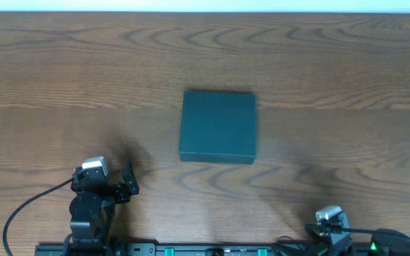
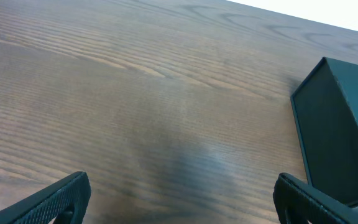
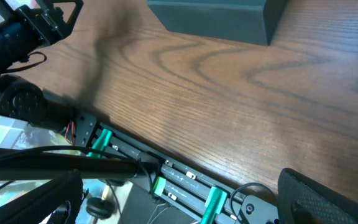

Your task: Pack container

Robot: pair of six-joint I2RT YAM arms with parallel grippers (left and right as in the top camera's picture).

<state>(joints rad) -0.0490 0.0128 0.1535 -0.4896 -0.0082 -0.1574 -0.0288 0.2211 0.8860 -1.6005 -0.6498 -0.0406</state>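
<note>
The left gripper (image 1: 128, 182) sits left of the container (image 1: 218, 126) and nearer the robot's base, well apart from it. Its fingers (image 2: 55, 198) are spread wide around nothing. The container lies flat on the wooden table (image 1: 347, 71), lid down. The right gripper (image 3: 179, 190) is right of the container, well back from it, and likewise gapes empty.

you're looking at a robotics lab bench: a wood-grain table (image 1: 62, 64), a black mounting rail (image 1: 144, 249) with green clamps (image 3: 99, 142) along its 6 o'clock edge, and black cables (image 3: 55, 163) trailing at 8 o'clock in the right wrist view.
</note>
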